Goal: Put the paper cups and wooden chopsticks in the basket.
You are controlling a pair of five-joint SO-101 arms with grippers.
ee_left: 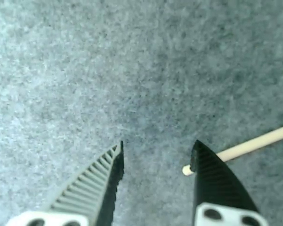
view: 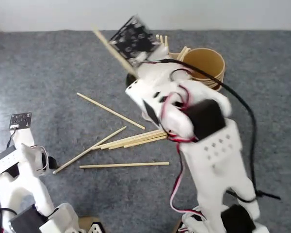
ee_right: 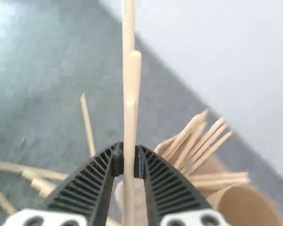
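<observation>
At the lower left of the high view the left arm is seen low over the grey worktop. The left tool is spread wide, with little but bare worktop between its two fingers. The end of a long chopstick lies just beside the dark finger, just inside the gap. Further right, more loose sticks are spread flat on the worktop: a slanted single stick, a fanned bundle whose far ends are hidden under the right arm, and a level stick nearest the arms' bases. The white right arm is stretched up the middle of the high view. The right tool is drawn narrow and clamped on the held chopsticks, which are lifted clear of the worktop and jut well past the fingertips. In the right wrist view at least two sticks are seen overlapping in that grip. Beyond the tool, a cluster of chopstick ends stands at an angle; what holds them cannot be told. Just to the right of it, at the far side of the worktop, the brown paper cups are seen nested together, mouth open toward the high camera.
</observation>
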